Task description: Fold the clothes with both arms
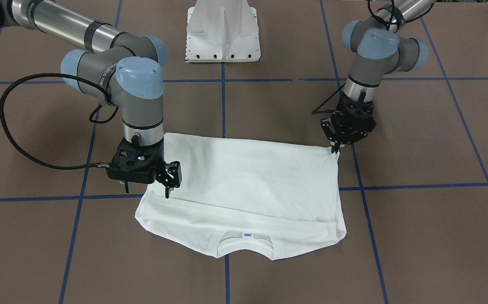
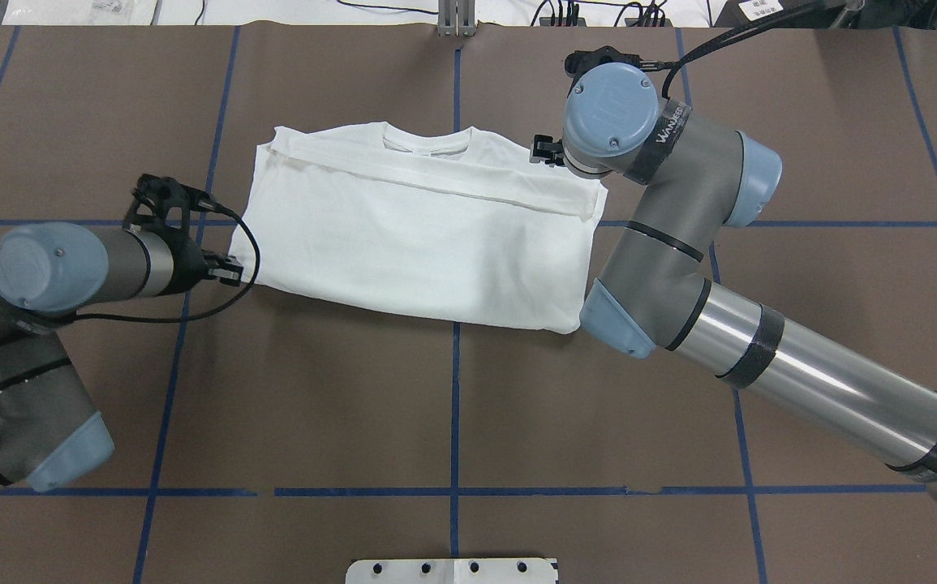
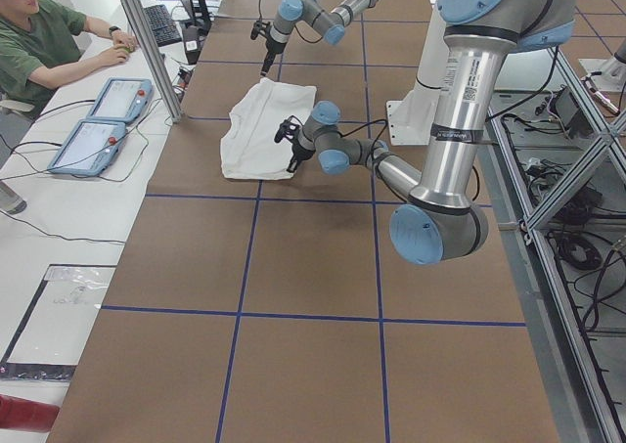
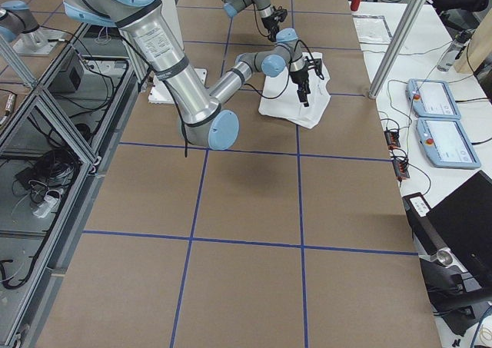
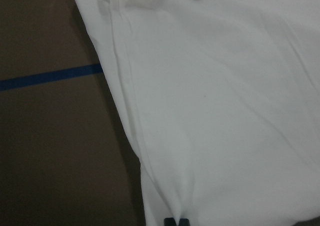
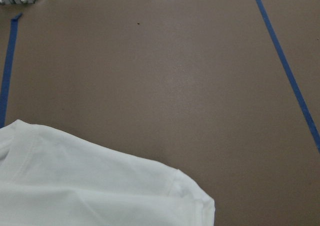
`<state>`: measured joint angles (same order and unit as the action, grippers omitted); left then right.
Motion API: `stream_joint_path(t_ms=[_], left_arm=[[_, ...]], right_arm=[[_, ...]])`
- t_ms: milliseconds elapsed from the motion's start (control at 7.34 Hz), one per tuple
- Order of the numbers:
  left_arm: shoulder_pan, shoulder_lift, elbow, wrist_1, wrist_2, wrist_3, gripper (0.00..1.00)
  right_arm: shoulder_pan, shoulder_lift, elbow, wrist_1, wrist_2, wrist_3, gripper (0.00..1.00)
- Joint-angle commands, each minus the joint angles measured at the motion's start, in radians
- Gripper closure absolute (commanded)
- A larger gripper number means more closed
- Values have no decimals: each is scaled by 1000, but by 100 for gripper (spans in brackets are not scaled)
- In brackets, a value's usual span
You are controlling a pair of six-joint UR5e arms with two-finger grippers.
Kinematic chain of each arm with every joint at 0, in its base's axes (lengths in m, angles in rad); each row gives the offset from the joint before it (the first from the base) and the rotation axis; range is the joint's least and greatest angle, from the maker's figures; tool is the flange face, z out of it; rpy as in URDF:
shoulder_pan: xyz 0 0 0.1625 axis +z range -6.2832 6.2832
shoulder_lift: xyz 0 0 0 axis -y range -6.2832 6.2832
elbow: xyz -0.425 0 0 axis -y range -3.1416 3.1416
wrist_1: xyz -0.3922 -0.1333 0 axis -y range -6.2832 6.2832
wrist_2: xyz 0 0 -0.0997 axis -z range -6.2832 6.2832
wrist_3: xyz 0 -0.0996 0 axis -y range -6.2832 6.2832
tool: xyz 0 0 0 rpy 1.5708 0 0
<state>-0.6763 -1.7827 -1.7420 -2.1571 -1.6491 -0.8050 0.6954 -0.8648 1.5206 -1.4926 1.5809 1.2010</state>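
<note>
1. The white T-shirt lies folded flat into a rough rectangle on the brown surface. In the overhead view it sits a little toward 12 o'clock from the middle, over a crossing of blue tape lines.
2. In that view its ribbed collar is on the 12 o'clock edge. A straight fold edge runs from side to side just under it. The front-facing view shows the small neck label inside the collar.
3. The left claw is at the shirt's 8 o'clock corner, overhead. Its tips are narrow and pinched on that corner. In its wrist view, creases in the cloth run toward the tips.
4. The right claw points down at the shirt's 2 o'clock edge, overhead, with its tips above the cloth. It stands wide open.
5. The left arm comes in from 8 o'clock. The right arm comes in from 4 o'clock, its elbow just beside the shirt's 4 o'clock corner.
6. A white pedestal base stands at the overhead view's 6 o'clock edge.
7. In the exterior left view, at 10 o'clock, a person in a green top sits at a white side table beside two tablet-like pendants.
</note>
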Motion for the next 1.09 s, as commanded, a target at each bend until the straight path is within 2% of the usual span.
stream_joint_path(t_ms=[0,273,545,681,818,954], left_arm=[[-187,-82,146,-1,-3,186,100],[-233,-312,476,-33,5,208,100],[-273,-522,824,-171,26,207,100],[-278,-532,849,-181,57,208,100],[-284,-531,836,-199,46,207,76],[-285,-511,802,-234,22,208,1]], right_arm=[[-4,1,1,0,1,2,0],[-19,7,4,0,1,6,0],[-39,9,18,2,-2,9,0],[-45,13,18,2,-2,11,0],[-56,17,18,3,-2,38,0],[-82,20,12,32,-9,108,0]])
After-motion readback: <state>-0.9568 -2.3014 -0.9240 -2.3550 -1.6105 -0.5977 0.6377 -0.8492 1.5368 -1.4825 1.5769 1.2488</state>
